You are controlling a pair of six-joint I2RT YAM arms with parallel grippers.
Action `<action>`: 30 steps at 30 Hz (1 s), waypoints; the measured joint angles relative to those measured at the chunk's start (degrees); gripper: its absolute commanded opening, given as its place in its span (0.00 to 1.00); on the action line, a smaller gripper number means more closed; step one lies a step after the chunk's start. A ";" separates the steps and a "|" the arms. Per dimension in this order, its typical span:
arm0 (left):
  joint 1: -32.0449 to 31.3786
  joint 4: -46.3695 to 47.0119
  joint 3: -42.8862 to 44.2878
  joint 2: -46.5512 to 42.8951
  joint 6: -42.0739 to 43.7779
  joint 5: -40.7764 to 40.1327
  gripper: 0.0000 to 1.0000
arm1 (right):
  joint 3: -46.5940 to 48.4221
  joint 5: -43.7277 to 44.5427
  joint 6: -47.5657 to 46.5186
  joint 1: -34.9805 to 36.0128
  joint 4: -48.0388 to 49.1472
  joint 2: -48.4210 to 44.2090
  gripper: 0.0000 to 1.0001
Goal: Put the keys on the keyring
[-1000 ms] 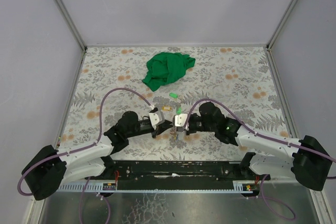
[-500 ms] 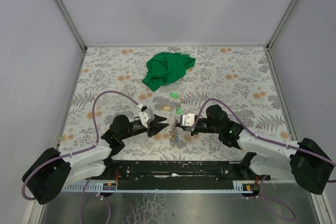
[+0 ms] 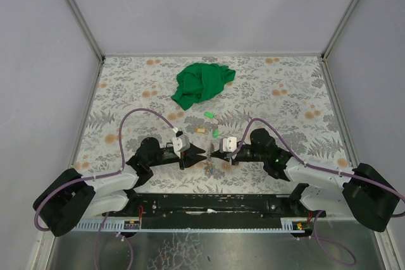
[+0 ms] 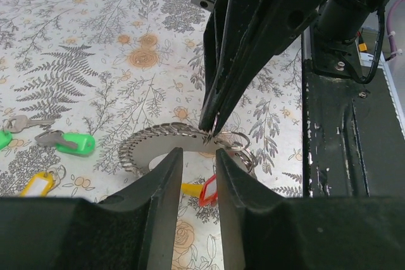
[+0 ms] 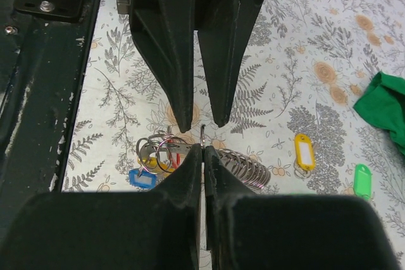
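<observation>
My right gripper [image 5: 203, 150] is shut on the keyring [image 5: 202, 133], a thin silvery loop held edge-on well above the table. Below it lies a cluster of small rings [image 5: 157, 150] with blue [image 5: 142, 178], red [image 4: 207, 191] and yellow [image 4: 188, 189] tagged keys, beside a coil of metal rings [image 5: 250, 167]. My left gripper [image 4: 199, 156] is open and empty, its fingertips [image 5: 183, 121] facing the ring from the other side, a little apart from it. In the top view both grippers, left [image 3: 201, 152] and right [image 3: 213, 153], meet tip to tip near the front edge.
Loose keys lie on the floral table: a yellow tag [image 5: 304, 151], a green tag [image 5: 362, 174], two green tags [image 4: 73, 142] and one yellow [image 4: 37, 183] in the left wrist view. A green cloth [image 3: 201, 83] lies farther back. The black base rail [image 3: 209, 203] runs in front of the grippers.
Both arms have dropped lower and stretched flatter. The left gripper has barely moved sideways, and its tips nearly meet the right gripper, which still holds the ring.
</observation>
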 measured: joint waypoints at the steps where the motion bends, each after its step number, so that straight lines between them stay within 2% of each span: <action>1: 0.00 0.00 0.07 0.31 0.00 0.20 0.26 | -0.11 -0.26 0.26 0.00 0.17 0.15 0.00; 30: 0.00 -0.46 2.25 2.64 0.48 3.98 0.18 | -0.61 -3.10 3.91 -0.17 3.04 2.60 0.00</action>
